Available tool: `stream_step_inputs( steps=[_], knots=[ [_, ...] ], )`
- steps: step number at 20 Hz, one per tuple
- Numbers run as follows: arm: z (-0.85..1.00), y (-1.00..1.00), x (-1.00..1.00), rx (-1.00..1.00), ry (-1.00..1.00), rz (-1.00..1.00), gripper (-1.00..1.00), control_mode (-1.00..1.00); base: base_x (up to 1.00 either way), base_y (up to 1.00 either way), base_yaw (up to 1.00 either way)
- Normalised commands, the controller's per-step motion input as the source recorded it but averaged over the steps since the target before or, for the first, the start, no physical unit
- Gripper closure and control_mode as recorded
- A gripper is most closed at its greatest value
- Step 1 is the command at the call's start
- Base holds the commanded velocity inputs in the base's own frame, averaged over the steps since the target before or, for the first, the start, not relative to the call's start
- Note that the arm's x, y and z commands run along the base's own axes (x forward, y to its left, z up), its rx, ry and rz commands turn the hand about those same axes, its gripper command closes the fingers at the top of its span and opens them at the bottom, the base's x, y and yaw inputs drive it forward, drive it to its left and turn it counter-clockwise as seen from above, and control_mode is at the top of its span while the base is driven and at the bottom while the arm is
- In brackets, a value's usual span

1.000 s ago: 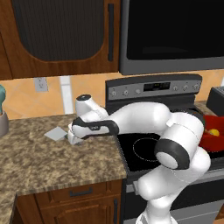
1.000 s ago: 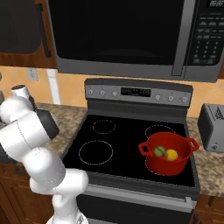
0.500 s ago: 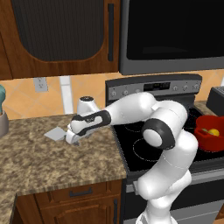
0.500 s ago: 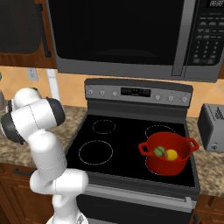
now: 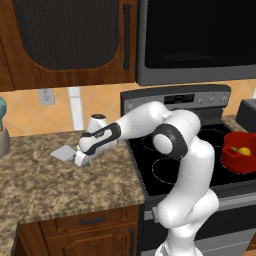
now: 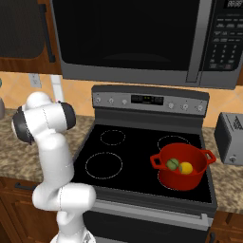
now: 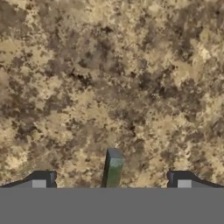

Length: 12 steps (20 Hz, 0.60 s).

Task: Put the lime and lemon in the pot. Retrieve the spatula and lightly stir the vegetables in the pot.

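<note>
On the left, the spatula lies flat on the granite tabletop, its pale blade showing at about 9 o'clock from the end effector, which sits low over the handle end. In the hand view a thin dark handle stub rises midway between the two finger tips, with speckled stone beyond it toward 12 o'clock. The fingers stand well apart on either side of the handle, so the end effector is wide and not yet holding the spatula; whether the tips touch the tabletop cannot be told.

Moving right, the white arm bends across the edge of the black stove, whose burners are bare apart from the one at the far right.

There the red pot stands on the front right burner, at roughly 3 o'clock from the arm in the right base view. Inside it the lime and the lemon rest side by side, just touching, the lime at 9 o'clock of the lemon. In the left base view the yellow fruit shows over the pot's rim.

By this evidence the first part of the task looks done: both fruits are in the pot. What remains, as a judgement, is closing on the spatula handle, lifting it, carrying it right to the pot and stirring lightly.
</note>
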Motion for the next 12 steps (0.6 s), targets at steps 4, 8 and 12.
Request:
stream_step_inputs(
  steps=[4,8,12],
  knots=[
    [-0.19,0.17,0.11,0.07,0.00,0.07,-1.00,-1.00,0.00,0.00,0.00],
    [-0.18,0.04,0.01,0.04,-0.02,0.02,-1.00,-1.00,0.00,0.00,0.00],
    [-0.14,0.00,0.00,0.02,-0.08,0.00,-1.00,-1.00,0.00,0.00,0.00]
  ],
)
